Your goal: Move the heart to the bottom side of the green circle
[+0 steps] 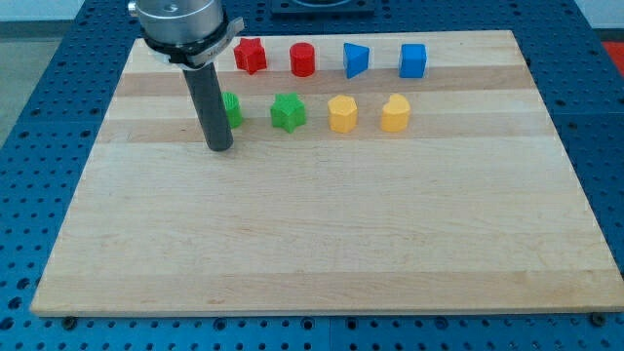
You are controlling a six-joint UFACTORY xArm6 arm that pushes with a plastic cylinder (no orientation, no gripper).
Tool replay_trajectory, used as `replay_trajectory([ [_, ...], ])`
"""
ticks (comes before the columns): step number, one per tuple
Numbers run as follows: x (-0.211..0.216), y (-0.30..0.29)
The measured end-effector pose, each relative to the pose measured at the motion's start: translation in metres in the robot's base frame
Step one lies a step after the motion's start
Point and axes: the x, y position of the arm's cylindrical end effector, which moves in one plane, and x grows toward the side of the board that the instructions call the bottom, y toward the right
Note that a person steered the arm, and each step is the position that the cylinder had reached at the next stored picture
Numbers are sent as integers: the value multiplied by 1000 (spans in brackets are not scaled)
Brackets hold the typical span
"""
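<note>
The yellow heart (395, 113) lies in the second row near the view's top, at the right end of that row. The green circle (232, 109) lies at the left end of the same row, partly hidden behind my rod. My tip (219, 147) rests on the board just below and left of the green circle, far left of the heart. Between them lie a green star (288, 112) and a yellow hexagon (342, 114).
A top row holds a red star (251, 56), a red cylinder (303, 59), a blue triangular block (356, 59) and a blue cube (413, 60). The wooden board (322, 244) sits on a blue perforated table.
</note>
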Motion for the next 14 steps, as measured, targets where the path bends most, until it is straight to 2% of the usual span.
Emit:
replay_trajectory([
  [1, 30, 78],
  [2, 42, 138],
  [4, 9, 134],
  [6, -51, 188],
  [8, -48, 301],
  [10, -132, 346],
  [11, -91, 438],
  [12, -18, 433],
  [14, -35, 294],
])
